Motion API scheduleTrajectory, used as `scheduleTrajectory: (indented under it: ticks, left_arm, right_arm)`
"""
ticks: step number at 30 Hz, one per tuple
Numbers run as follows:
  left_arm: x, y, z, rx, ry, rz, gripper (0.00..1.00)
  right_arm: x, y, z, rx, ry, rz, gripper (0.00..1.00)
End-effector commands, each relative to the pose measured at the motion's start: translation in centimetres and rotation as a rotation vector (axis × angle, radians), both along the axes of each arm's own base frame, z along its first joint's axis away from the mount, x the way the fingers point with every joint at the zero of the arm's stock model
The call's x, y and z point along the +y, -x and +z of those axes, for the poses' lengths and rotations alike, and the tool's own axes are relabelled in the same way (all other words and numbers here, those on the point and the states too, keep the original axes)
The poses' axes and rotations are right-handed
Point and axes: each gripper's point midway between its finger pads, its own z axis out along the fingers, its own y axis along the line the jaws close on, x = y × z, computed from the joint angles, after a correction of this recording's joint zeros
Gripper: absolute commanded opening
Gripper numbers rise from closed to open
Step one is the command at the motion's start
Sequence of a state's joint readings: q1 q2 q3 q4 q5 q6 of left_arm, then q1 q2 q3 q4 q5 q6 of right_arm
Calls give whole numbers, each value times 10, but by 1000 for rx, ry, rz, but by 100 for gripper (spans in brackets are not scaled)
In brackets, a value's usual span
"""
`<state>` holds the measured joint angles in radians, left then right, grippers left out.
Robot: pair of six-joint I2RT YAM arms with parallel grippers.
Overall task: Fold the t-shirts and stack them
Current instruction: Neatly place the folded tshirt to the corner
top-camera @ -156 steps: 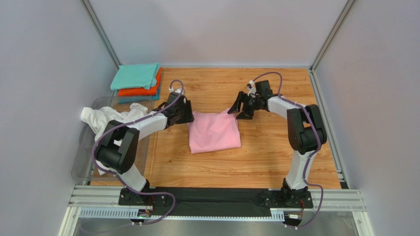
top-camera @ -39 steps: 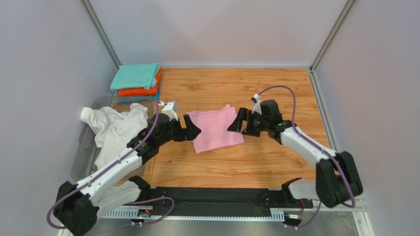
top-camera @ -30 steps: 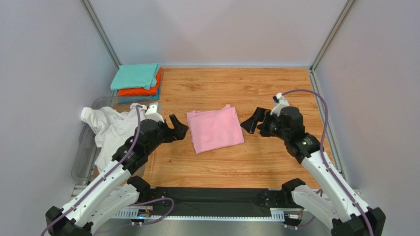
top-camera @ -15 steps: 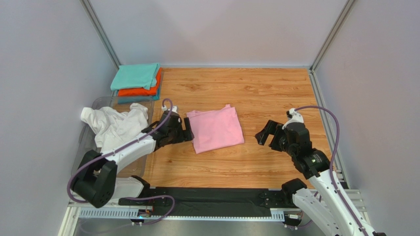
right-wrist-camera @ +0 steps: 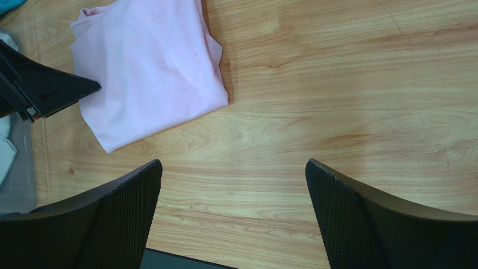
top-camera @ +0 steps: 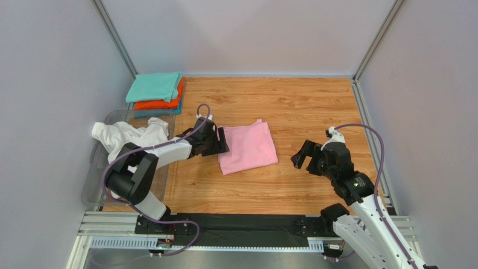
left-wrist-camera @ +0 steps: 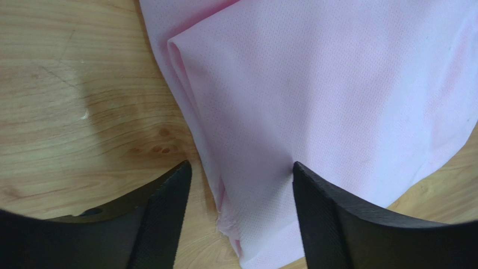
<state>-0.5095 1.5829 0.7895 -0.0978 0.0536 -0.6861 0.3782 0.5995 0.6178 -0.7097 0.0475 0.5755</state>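
The light pink t-shirt (top-camera: 248, 147) lies folded into a rectangle on the wooden table (top-camera: 269, 106). My left gripper (top-camera: 221, 143) is low at the shirt's left edge. In the left wrist view its jaws (left-wrist-camera: 240, 165) stand open astride the folded pink edge (left-wrist-camera: 314, 84), one finger on the wood, the other pressing on the cloth. Over bare wood to the right of the shirt, my right gripper (top-camera: 303, 156) hangs wide open with nothing in it (right-wrist-camera: 233, 162). The right wrist view shows the pink shirt (right-wrist-camera: 151, 73) at upper left.
A stack of folded shirts sits at the back left: teal (top-camera: 154, 86) on top, orange (top-camera: 161, 103), blue (top-camera: 147, 114) beneath. A crumpled white t-shirt (top-camera: 132, 140) lies over a clear bin (top-camera: 94, 174) at the left. Metal rails edge the table.
My left gripper has slid right onto the pink shirt's left edge and its jaws have widened. My right arm has drawn back right and toward the near edge, away from the shirt.
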Motion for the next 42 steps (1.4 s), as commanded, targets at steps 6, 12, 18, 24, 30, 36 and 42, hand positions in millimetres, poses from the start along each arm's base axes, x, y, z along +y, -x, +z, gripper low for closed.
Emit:
scheduleTrajectory:
  ticks: [6, 12, 18, 24, 30, 36, 42]
  left_arm:
    - [-12, -8, -16, 18, -11, -41, 59]
    - [-4, -11, -32, 68, -179, -51, 48]
    - [6, -20, -28, 56, -267, -36, 0]
    - [16, -48, 4, -43, -410, -120, 0]
    - [42, -85, 39, -155, -609, -205, 0]
    - [76, -126, 69, -228, -723, -214, 0]
    - [114, -182, 112, -325, -807, -155, 0]
  right_arm:
    - [-2, -2, 0, -21, -1, -13, 100]
    - [-3, -3, -4, -18, 9, -11, 100]
    - [-7, -4, -6, -21, 26, -28, 100]
    - [-10, -6, -9, -22, 48, -38, 100]
    - [-12, -8, -12, -26, 61, -45, 100]
    - [-14, -12, -21, -15, 74, -59, 100]
    - [-20, -15, -37, 23, 114, -92, 100]
